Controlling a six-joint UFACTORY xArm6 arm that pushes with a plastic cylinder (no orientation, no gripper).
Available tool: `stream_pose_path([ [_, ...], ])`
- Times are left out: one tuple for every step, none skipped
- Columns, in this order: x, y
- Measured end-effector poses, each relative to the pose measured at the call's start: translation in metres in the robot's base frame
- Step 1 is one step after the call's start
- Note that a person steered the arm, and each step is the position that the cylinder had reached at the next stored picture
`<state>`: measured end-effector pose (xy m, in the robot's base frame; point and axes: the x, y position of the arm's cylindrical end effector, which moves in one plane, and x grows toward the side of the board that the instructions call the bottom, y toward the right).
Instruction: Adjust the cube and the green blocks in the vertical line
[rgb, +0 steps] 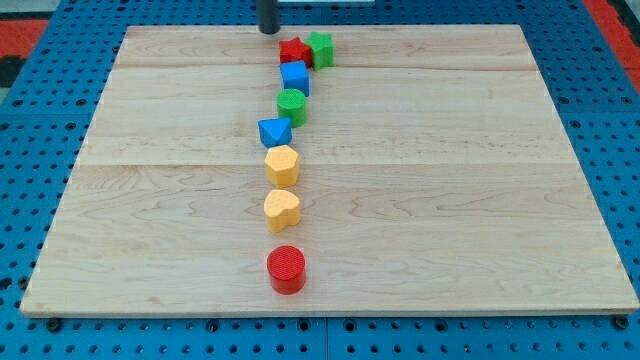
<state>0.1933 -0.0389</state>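
Observation:
Several blocks form a rough vertical line down the middle of the wooden board (450, 200). From the view's top: a green star-like block (321, 48) touching a red star-like block (295, 52) on its left, a blue cube (295, 77), a green cylinder (292, 105), a blue triangular block (274, 131), a yellow hexagonal block (282, 165), a yellow heart-like block (282, 210) and a red cylinder (287, 269). My tip (269, 30) is at the board's top edge, just up and left of the red star-like block, apart from it.
The board lies on a blue perforated base (40, 120) that surrounds it on all sides. A red area (612, 15) shows at the view's top right corner.

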Motion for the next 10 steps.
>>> stream_pose_path([
  [0.001, 0.128],
  [0.041, 0.180],
  [0.087, 0.111],
  [0.079, 0.065],
  [0.055, 0.064],
  [0.047, 0.055],
  [0.033, 0.019],
  [0.024, 0.023],
  [0.031, 0.082],
  [0.111, 0.091],
])
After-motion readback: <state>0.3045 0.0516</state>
